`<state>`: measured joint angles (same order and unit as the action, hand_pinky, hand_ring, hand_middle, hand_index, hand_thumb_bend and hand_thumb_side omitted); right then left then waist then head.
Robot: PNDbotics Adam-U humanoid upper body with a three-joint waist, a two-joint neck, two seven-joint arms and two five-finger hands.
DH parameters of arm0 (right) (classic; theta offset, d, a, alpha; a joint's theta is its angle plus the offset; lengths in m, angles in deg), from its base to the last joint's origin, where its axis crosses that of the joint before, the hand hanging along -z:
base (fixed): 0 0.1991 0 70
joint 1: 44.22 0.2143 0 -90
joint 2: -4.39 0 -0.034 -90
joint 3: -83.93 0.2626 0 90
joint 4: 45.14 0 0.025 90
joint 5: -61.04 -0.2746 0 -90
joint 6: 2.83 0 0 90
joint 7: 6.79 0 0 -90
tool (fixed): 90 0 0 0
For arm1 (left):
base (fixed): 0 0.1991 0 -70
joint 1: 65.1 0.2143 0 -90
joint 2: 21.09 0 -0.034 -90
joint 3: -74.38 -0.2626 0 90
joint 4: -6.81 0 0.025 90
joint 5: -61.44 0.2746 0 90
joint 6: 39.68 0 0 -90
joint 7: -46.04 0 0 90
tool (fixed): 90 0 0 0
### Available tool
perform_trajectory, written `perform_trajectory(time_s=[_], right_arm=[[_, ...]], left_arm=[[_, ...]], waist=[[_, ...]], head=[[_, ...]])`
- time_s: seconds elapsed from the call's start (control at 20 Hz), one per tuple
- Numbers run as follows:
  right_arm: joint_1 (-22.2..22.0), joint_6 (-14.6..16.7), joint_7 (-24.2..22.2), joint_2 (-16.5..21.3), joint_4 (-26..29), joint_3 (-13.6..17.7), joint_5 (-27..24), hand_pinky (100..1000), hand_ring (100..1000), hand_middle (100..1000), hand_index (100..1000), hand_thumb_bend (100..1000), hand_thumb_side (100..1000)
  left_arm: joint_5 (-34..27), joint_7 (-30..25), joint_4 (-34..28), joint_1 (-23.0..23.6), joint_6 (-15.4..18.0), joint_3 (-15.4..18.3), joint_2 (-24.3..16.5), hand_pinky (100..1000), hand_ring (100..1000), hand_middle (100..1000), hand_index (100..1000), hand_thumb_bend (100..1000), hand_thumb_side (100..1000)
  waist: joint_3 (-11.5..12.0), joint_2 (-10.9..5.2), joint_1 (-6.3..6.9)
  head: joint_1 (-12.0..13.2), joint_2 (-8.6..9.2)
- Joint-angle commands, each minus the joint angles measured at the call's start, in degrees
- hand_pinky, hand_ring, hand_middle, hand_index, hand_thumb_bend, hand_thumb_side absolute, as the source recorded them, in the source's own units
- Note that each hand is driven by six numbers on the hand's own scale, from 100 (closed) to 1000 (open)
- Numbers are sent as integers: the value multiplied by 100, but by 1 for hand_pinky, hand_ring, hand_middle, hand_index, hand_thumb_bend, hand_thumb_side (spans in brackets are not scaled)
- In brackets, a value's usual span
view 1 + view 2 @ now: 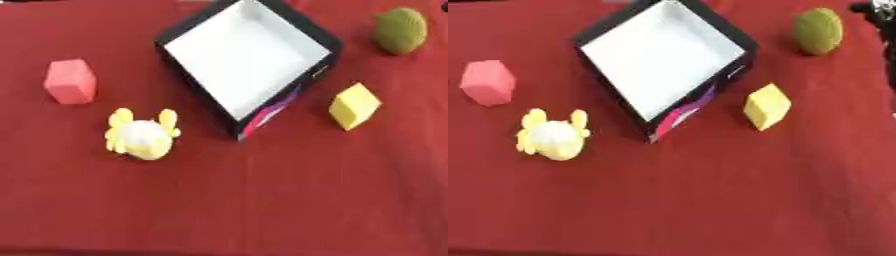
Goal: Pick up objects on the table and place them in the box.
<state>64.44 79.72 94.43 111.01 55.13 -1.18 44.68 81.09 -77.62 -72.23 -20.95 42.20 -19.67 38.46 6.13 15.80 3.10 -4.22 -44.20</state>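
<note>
Box (pixel 248 54) white inside, holds nothing; objs lie outside.

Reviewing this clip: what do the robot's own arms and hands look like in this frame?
Almost nothing of them shows. Only the right eye view catches a dark, mostly black shape with a small silvery glint at the upper right edge, presumably part of the right arm; its form cannot be made out. No left arm, cables or markings are visible.

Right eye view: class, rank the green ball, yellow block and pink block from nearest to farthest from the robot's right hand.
1. Green ball, far right, near the right hand in the top corner.
2. Yellow block, right of the box.
3. Pink block, far left.
</note>
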Motion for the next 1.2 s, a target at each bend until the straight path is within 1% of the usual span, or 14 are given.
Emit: perform_trajectory(time_s=[0.05,0.35,0.5,0.6,0.65,0.75,0.85,0.9,0.95,1.1,1.2], right_arm=[[65,0,18,224,78,59,0,956,798,776,852,100,708],[62,0,15,224,76,59,2,956,799,777,852,100,709],[61,1,14,222,75,59,2,957,799,777,852,100,710],[55,0,15,221,73,60,2,957,799,777,852,100,712],[54,-1,14,220,72,59,2,957,799,777,852,100,714],[56,-1,10,218,73,54,2,957,799,777,852,100,715],[64,-6,2,216,71,45,3,957,799,777,852,100,715],[69,-7,-3,216,72,41,4,957,799,777,852,100,716],[74,-9,-9,215,73,35,4,957,799,777,852,100,716],[74,-15,-21,214,68,26,9,957,799,777,852,100,718],[71,-18,-25,209,64,24,10,957,799,777,852,100,720]], left_arm=[[-38,6,-50,-62,12,102,-274,892,830,834,915,483,555],[-43,-11,-55,-87,30,98,-258,892,830,833,916,493,552],[-48,-44,-51,-77,48,91,-259,892,832,834,917,515,539],[-72,-96,-50,-72,85,78,-253,895,837,838,919,563,464],[-94,-143,-62,-70,129,50,-250,899,843,839,916,627,389],[-96,-295,-114,-58,277,-52,-277,899,851,831,912,719,281],[30,-478,-212,-43,456,-219,-323,898,853,830,911,755,248],[119,-576,-224,-50,553,-287,-347,902,863,836,913,824,237],[208,-670,-216,-67,646,-366,-374,906,865,837,916,853,245],[494,-960,-43,-170,865,-564,-354,905,865,826,912,871,266],[697,-1163,103,-257,969,-620,-279,905,866,824,909,869,275]], waist=[[5,-6,-59],[-4,-12,-54],[-9,-11,-50],[-11,-9,-46],[-14,-7,-45],[-19,-4,-41],[-28,-3,-36],[-33,-4,-33],[-38,-5,-31],[-54,-11,-28],[-57,-14,-29]], head=[[-23,8],[-19,8],[-24,8],[-29,8],[-36,8],[-48,8],[-38,8],[-20,8],[-1,8],[41,8],[52,8]])
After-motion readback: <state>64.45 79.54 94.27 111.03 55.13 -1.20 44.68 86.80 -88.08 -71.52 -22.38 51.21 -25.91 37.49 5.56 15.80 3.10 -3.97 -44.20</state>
